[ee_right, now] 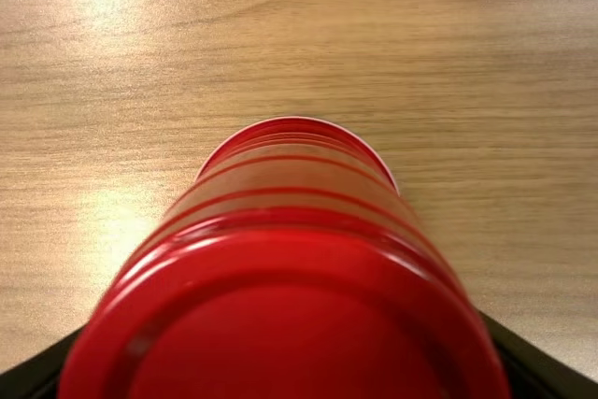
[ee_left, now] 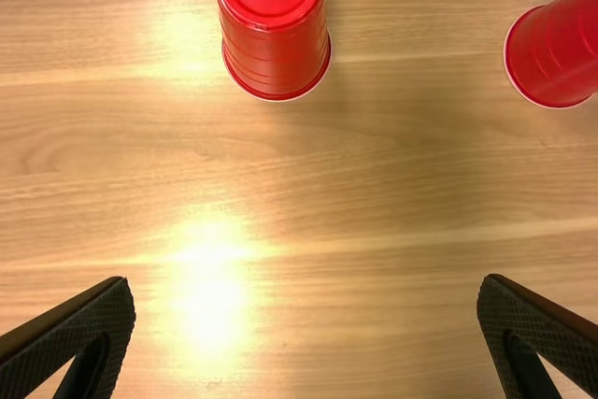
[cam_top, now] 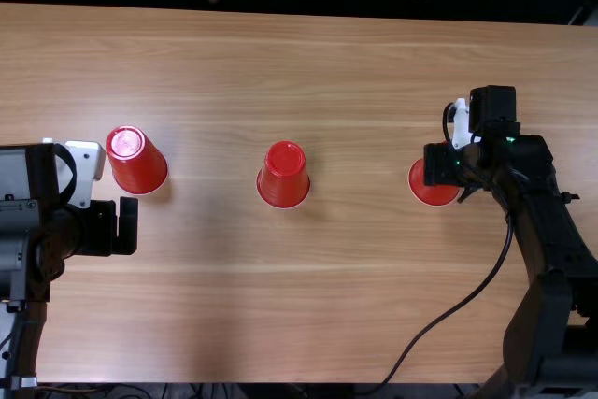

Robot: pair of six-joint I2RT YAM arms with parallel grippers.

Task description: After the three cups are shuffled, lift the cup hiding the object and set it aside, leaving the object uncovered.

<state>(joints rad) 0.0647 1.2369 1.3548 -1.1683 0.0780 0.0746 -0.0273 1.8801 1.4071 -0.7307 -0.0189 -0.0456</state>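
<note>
Three red cups stand upside down in a row on the wooden table. The left cup (cam_top: 137, 160) (ee_left: 273, 25) stands just beyond my left gripper (cam_top: 129, 226) (ee_left: 299, 324), which is open and holds nothing. The middle cup (cam_top: 283, 175) (ee_left: 556, 44) stands alone. My right gripper (cam_top: 439, 170) (ee_right: 290, 366) is over the right cup (cam_top: 430, 189) (ee_right: 299, 259). Its fingers are spread to either side of that cup's base. The cup's rim looks to be resting on the table. Whatever the cups cover is hidden.
Bare table (cam_top: 299, 306) lies in front of the cups and between them. The right arm's black cable (cam_top: 458, 310) loops over the table near the front right. The table's far edge (cam_top: 299, 8) runs along the back.
</note>
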